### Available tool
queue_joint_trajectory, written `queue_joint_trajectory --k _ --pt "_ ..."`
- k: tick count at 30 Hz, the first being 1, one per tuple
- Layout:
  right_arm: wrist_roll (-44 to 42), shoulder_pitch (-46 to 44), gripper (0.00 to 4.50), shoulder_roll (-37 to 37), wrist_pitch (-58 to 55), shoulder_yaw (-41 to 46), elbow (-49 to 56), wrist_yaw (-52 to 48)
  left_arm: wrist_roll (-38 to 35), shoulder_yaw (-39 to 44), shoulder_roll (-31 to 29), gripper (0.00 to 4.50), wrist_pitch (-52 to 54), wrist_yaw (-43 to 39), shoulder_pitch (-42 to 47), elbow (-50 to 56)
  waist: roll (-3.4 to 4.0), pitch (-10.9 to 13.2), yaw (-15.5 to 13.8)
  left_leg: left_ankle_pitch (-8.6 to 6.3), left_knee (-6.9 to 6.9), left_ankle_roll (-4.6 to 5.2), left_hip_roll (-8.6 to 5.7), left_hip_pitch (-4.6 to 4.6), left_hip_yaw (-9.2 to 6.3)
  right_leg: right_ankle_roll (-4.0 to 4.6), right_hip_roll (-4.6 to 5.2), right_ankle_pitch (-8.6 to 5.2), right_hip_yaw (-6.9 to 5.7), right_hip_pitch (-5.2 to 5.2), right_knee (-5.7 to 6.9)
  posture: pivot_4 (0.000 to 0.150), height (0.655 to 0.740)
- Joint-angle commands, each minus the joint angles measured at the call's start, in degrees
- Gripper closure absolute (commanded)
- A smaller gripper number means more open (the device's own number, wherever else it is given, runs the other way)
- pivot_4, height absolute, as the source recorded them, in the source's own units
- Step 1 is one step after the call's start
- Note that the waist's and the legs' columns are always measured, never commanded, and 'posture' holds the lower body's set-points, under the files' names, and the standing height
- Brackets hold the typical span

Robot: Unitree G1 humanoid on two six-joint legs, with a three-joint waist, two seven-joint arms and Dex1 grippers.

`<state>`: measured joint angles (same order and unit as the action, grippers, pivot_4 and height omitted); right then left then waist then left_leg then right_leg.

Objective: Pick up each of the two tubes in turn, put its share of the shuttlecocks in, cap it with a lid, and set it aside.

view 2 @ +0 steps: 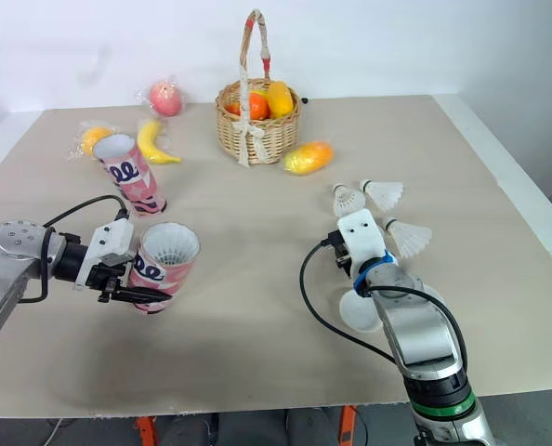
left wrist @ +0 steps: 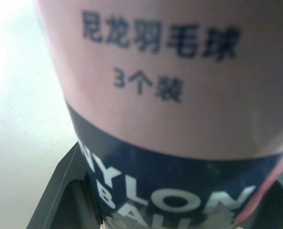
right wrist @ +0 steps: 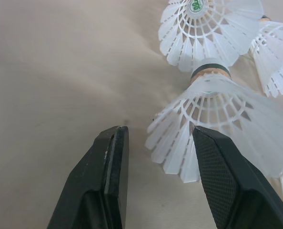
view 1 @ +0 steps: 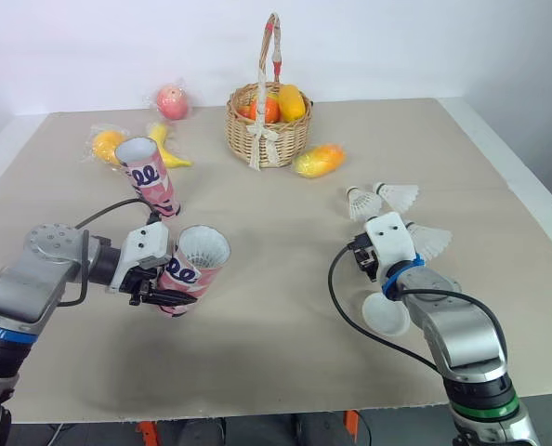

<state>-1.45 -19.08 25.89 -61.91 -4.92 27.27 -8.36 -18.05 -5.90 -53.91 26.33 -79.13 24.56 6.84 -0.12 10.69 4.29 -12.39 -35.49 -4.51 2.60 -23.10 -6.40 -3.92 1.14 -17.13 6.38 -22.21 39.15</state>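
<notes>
- The left claw [view 1: 162,295] is clamped on the lower part of a pink cardboard tube with a dark blue band [view 1: 194,265]. It holds the tube just above the beige cloth-covered bench [view 1: 257,358], tipped so the open mouth faces up and towards the right arm. This looks like a pose for receiving, and a white feathered skirt [view 1: 203,245] already shows inside the mouth
- Behind it, a second pink patterned tube [view 1: 151,177] stands on the bench with its open end up, no claw near it. It appears to be waiting its turn
- Further back lie a wrapped yellow fruit [view 1: 107,144], a yellow banana [view 1: 169,149] and a wrapped pink round fruit [view 1: 172,102]
- Next come a wicker basket of fruit with a tall handle [view 1: 267,130] and a wrapped orange-yellow mango [view 1: 318,160]. All of these lie well apart from the working area and seem to play no part in the job
- Four loose white shuttlecocks [view 1: 399,195] lie clustered right of centre, within the right arm's reach
- The right claw [right wrist: 159,133] is low over the bench with its jaws standing apart. The skirt of the nearest shuttlecock [right wrist: 213,114] lies partly between them, close by one finger [right wrist: 227,181]. It is placed to close on that shuttlecock but grips nothing yet
- A white round lid [view 1: 387,316] rests on the bench beside the right forearm, handy for capping once the held tube has its share
</notes>
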Motion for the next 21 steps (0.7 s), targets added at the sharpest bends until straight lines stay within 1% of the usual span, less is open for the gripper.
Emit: queue_joint_trajectory --k 1,6,11,14,15,17,21 --pt "1.3 -0.4 2.15 -1.7 -0.9 1.0 2.5 1.7 0.2 -1.7 -0.4 1.83 1.0 -0.4 -1.7 0.4 0.0 0.0 0.0 0.0 0.0 0.0 0.0 0.0 0.0 0.0 0.0 0.0 0.0 0.0 0.0 0.15 0.74" --pt "1.8 -0.6 2.15 -5.8 -2.8 1.2 2.7 3.7 0.2 -1.6 -0.3 1.83 1.1 -0.3 -2.0 0.6 -0.01 0.0 0.0 0.0 0.0 0.0 0.0 0.0 0.0 0.0 0.0 0.0 0.0 0.0 0.0 0.15 0.74" --pt "3.2 -1.1 2.15 -7.2 -2.1 2.4 0.7 5.5 0.3 -1.6 -0.3 1.83 1.1 -0.3 -2.0 0.6 -0.02 0.0 0.0 0.0 0.0 0.0 0.0 0.01 0.0 0.01 0.0 0.01 0.0 0.0 0.0 0.15 0.74" --pt "3.6 -1.1 2.93 -7.5 -1.7 2.9 0.3 5.9 0.2 -1.5 -0.3 1.83 1.2 -0.3 -2.0 0.7 -0.03 0.0 0.0 0.0 0.0 0.0 0.0 0.01 0.0 0.0 0.0 0.01 0.0 0.0 0.0 0.15 0.74" --pt "3.5 -1.1 3.5 -7.8 -1.7 3.0 0.3 5.9 0.3 -1.6 -0.3 1.83 1.2 -0.2 -2.0 0.7 -0.02 0.0 0.0 0.0 0.0 0.0 0.0 0.01 0.0 0.0 0.0 0.01 0.0 0.0 0.0 0.15 0.74" --pt "3.3 -1.0 4.46 -8.3 -1.6 2.9 0.5 5.7 0.2 -1.5 -0.4 1.83 1.4 -0.2 -2.0 0.9 -0.02 0.0 0.0 0.0 0.0 0.0 0.0 0.0 0.0 0.02 0.0 0.02 0.0 0.0 0.0 0.15 0.74" --pt "3.4 0.1 4.49 -8.8 -2.0 2.3 2.2 5.4 0.0 -1.4 -0.4 1.83 1.8 -0.2 -1.9 1.2 -0.02 0.0 0.0 0.0 0.01 0.0 0.0 0.0 0.0 0.04 0.0 0.02 0.0 0.0 0.0 0.15 0.74"
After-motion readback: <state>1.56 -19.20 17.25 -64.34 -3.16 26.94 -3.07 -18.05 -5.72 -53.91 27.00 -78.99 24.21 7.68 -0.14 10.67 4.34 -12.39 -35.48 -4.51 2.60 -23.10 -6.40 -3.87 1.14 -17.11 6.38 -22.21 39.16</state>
